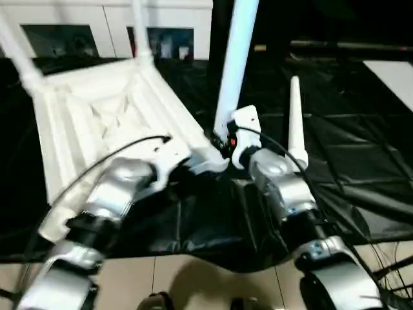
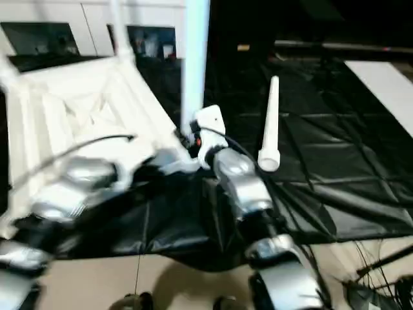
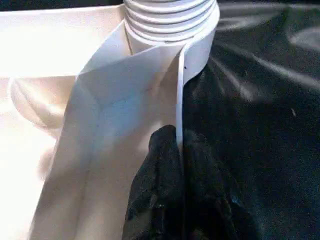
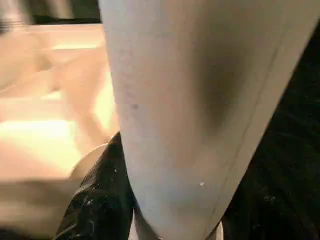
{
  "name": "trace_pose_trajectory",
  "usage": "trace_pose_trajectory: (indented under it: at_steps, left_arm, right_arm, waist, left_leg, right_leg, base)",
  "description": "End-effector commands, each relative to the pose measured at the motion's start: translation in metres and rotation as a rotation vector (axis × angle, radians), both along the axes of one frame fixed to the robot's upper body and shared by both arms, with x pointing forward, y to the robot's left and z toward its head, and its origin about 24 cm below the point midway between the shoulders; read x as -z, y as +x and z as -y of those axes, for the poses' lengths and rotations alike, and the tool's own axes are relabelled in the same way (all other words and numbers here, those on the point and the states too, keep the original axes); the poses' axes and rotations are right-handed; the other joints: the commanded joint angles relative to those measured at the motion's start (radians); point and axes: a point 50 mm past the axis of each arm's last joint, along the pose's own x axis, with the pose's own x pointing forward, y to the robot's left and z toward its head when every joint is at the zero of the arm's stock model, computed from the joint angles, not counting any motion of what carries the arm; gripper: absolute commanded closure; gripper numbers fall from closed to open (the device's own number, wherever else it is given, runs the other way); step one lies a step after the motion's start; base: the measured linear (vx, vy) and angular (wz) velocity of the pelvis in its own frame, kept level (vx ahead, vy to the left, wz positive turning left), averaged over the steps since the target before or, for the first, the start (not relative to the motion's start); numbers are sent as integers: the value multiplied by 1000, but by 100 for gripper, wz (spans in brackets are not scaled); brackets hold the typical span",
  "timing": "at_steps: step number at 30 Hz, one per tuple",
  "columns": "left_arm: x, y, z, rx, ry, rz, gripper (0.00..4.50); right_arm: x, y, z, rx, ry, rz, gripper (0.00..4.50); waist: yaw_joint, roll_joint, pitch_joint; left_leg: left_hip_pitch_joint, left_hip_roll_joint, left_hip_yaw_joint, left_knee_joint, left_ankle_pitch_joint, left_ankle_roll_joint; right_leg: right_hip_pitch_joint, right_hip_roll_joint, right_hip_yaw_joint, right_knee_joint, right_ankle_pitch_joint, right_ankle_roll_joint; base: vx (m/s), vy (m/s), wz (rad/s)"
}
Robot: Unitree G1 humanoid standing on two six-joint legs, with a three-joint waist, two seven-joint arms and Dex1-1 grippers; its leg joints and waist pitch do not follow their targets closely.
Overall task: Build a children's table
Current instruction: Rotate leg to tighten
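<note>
Here the white tabletop [image 1: 110,116] lies upside down on the black-sheeted table [image 1: 348,148]. The left claw [image 3: 179,150] pinches the tabletop's thin rim beside a corner socket [image 3: 172,25]. The right claw [image 1: 227,143] grips an upright leg [image 1: 233,64] standing in that corner, while a loose leg [image 1: 295,123] lies nearby.

A black-sheeted surface [image 1: 361,148], its cover creased and hanging over the near edge, carries the upturned white tabletop [image 1: 97,123] on its left part. A loose white leg [image 1: 296,119] lies beside it to the right.
</note>
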Motion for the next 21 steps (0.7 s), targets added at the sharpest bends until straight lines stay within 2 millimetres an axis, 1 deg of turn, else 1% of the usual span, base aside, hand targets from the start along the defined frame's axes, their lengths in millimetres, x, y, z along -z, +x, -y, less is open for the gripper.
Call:
trace_pose_trajectory:
  at_steps: [1, 2, 3, 4, 5, 6, 7, 8, 9, 10, 11, 12, 13, 14, 15, 16, 17, 18, 19, 20, 21]
  left_arm:
    - [6, 3, 13, -100, 40, -9, 450]
    - [5, 4, 19, -116, 37, -10, 450]
    - [4, 4, 21, -117, 35, -10, 450]
    - [3, 4, 26, -120, 31, -11, 450]
    - [2, 4, 29, -123, 26, -16, 450]
    - [1, 4, 33, -128, 24, -21, 450]
    - [1, 4, 33, -128, 24, -21, 450]
    - [1, 4, 33, -128, 24, -21, 450]
    - [1, 4, 33, -128, 24, -21, 450]
    - [1, 4, 33, -128, 24, -21, 450]
    - [1, 4, 33, -128, 24, -21, 450]
    - [1, 4, 33, -128, 24, -21, 450]
    - [1, 4, 33, -128, 24, -21, 450]
    - [1, 4, 35, -134, 22, -27, 450]
    - [1, 4, 35, -134, 22, -27, 450]
    - [2, 3, 36, -132, 29, -32, 450]
    - [3, 2, 36, -130, 35, -34, 450]
    - [3, 1, 36, -130, 39, -34, 450]
    - [3, 1, 36, -133, 42, -36, 450]
    - [3, 1, 36, -137, 44, -38, 450]
    - [3, 1, 36, -137, 44, -38, 450]
  right_arm:
    - [66, -25, -8, 35, -56, -326, 265]
    - [68, -25, -10, 67, -46, -344, 265]
    - [69, -25, -11, 75, -45, -349, 265]
    - [71, -25, -12, 95, -43, -361, 265]
    - [72, -26, -13, 108, -38, -375, 265]
    - [74, -26, -14, 121, -36, -385, 265]
    - [74, -26, -14, 121, -36, -385, 265]
    - [74, -26, -14, 121, -36, -385, 265]
    - [74, -26, -14, 121, -36, -385, 265]
    - [74, -26, -14, 121, -36, -385, 265]
    - [74, -26, -14, 121, -36, -385, 265]
    - [74, -26, -14, 121, -36, -385, 265]
    - [74, -26, -14, 121, -36, -385, 265]
    - [75, -27, -16, 130, -24, -400, 265]
    - [75, -27, -16, 130, -24, -400, 265]
    - [76, -27, -18, 134, -2, -429, 265]
    - [76, -27, -19, 134, 1, -436, 265]
    - [75, -26, -20, 133, 2, -438, 265]
    - [75, -26, -20, 136, 2, -440, 265]
    - [75, -25, -20, 141, 1, -442, 265]
    - [75, -25, -20, 141, 1, -442, 265]
  waist:
    - [-15, 11, -36]
    - [-17, 14, -34]
    - [-20, 20, -30]
    - [-22, 23, -29]
    - [-20, 31, -26]
    - [28, 42, -22]
    - [78, 40, -36]
    - [58, -15, -43]
    - [36, -56, -55]
    - [47, -37, -26]
    - [56, -21, -32]
    - [36, -16, -39]
    - [22, 1, -54]
    - [15, 8, -56]
    - [7, 10, -57]
    - [4, 5, -47]
    - [2, 3, -43]
    - [2, -1, -45]
    - [1, -2, -47]
    - [0, -4, -51]
    - [1, -4, -52]
  left_leg:
    - [59, 44, -44, -88, -745, -96]
    - [66, 42, -47, -89, -788, -96]
    - [67, 43, -51, -101, -838, -97]
    - [61, 46, -53, -112, -867, -101]
    - [34, 57, -42, -154, -929, -105]
    - [-55, 83, 7, -255, -991, -93]
    - [-66, 78, 52, -250, -953, -69]
    - [63, 46, 89, -148, -713, -89]
    - [148, 31, 44, 35, -555, -72]
    - [-40, -29, -103, 93, -77, 14]
    - [-29, 11, -102, 33, -81, -29]
    - [12, 35, -81, -43, -223, -81]
    - [46, 46, -70, -54, -329, -83]
    - [50, 46, -62, -60, -363, -77]
    - [48, 49, -53, -66, -404, -56]
    - [44, 48, -48, -70, -451, -55]
    - [47, 46, -48, -72, -540, -69]
    - [46, 45, -48, -74, -568, -77]
    - [44, 45, -49, -76, -561, -77]
    - [37, 44, -48, -80, -521, -71]
    - [36, 44, -46, -81, -498, -67]
  right_leg:
    - [-20, -47, 11, -100, -610, -68]
    - [-20, -42, 0, -108, -604, -60]
    - [-16, -35, -14, -109, -594, -52]
    - [-8, -30, -23, -104, -576, -50]
    - [21, -10, -45, -62, -482, -63]
    - [94, 14, -54, 121, -313, -78]
    - [99, 15, -46, 152, -248, -69]
    - [-35, -33, 25, 9, -579, -57]
    - [-105, -119, 46, -106, -833, -61]
    - [81, -178, 94, -114, -905, -98]
    - [79, -164, 65, -91, -783, -100]
    - [32, -45, 16, -40, -466, -110]
    - [24, -33, 18, -24, -233, -144]
    - [25, -35, 20, -25, -175, -165]
    - [29, -42, 19, -36, -167, -191]
    - [25, -44, 19, -48, -232, -186]
    - [19, -52, 20, -61, -373, -159]
    - [19, -58, 21, -71, -448, -128]
    - [21, -61, 22, -73, -461, -117]
    - [26, -63, 23, -75, -446, -105]
    - [26, -64, 23, -77, -431, -102]
  base:
    - [-46, 60, -6]
    - [-46, 60, -6]
    - [-45, 61, -9]
    - [-51, 54, -10]
    - [-51, 54, -10]
    - [-99, 16, 8]
    - [-21, -77, 38]
    - [-21, -77, 38]
    - [63, -118, 9]
    - [87, -2, -45]
    - [87, -2, -45]
    - [54, 67, -21]
    - [-30, 6, 22]
    - [-30, 6, 22]
    - [-27, -25, 21]
    - [0, 0, 0]
    - [0, 0, 0]
    - [0, 0, 0]
    - [0, 0, 0]
    - [0, 0, 0]
    - [0, 0, 0]
